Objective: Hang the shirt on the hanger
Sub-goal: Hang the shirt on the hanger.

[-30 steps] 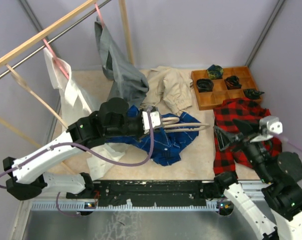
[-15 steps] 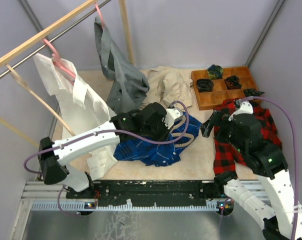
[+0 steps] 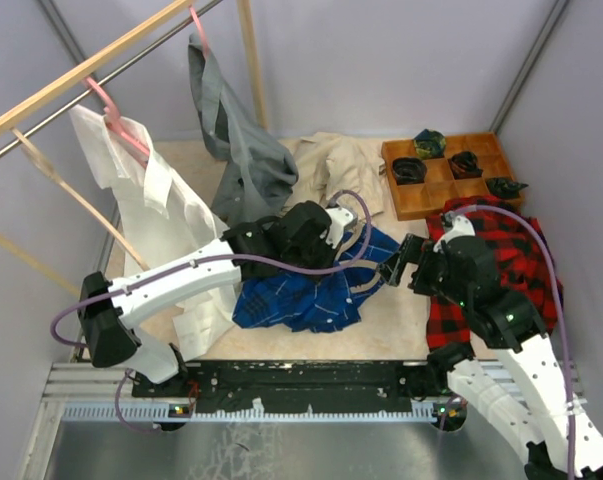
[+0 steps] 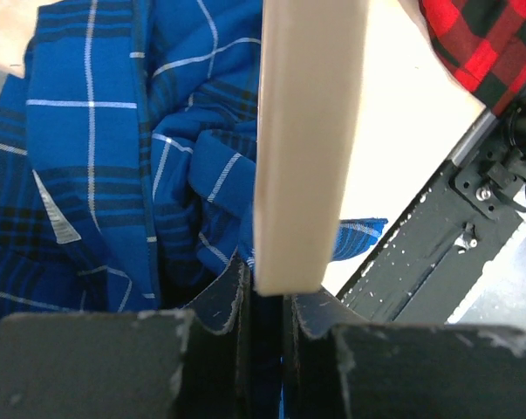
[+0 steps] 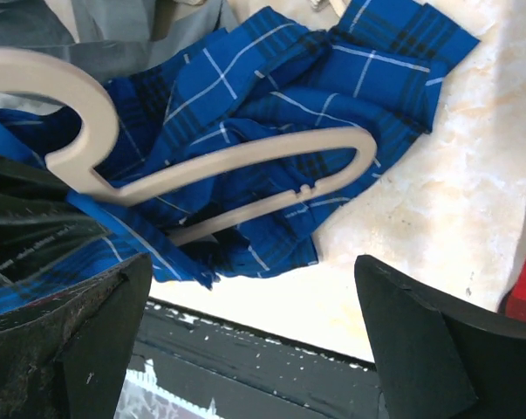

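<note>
- The shirt lies crumpled in the middle of the bench, close to the near edge. Its folds are bunched, and I cannot pick out a collar.
- The hanger sits on top of it. My left gripper has its jaws clamped tight on one flat beige arm of it.
- My right gripper hovers just off the shirt's right side, jaws spread wide and holding nothing.
- I judge the cloth soft, light and floppy, likely to sag and slide off a thin arm. I'd pinch a single layer at the collar or shoulder seam, not a loose fold.
- The hanger looks stiff and smooth, so it may swivel in the clamp if fabric drags on it.
- The red plaid shirt lies toward the right edge, near my right arm, and I'd avoid snagging it.
</note>
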`<action>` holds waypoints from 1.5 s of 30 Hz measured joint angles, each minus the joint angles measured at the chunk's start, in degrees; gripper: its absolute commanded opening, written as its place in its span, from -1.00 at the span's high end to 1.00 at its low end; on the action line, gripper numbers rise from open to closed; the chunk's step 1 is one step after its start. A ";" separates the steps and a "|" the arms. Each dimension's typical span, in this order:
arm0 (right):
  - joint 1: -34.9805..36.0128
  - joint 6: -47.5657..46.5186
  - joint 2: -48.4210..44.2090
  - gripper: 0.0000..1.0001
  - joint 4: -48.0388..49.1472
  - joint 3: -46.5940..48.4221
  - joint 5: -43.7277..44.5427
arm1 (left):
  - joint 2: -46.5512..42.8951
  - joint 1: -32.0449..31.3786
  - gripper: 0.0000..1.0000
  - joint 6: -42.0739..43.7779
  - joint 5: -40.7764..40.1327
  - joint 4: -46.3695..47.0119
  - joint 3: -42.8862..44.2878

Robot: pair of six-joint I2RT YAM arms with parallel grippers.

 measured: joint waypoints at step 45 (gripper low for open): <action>0.00 18.38 -11.67 -0.69 28.70 -25.16 -4.50 | -3.98 6.95 1.00 3.65 -10.36 -1.84 16.11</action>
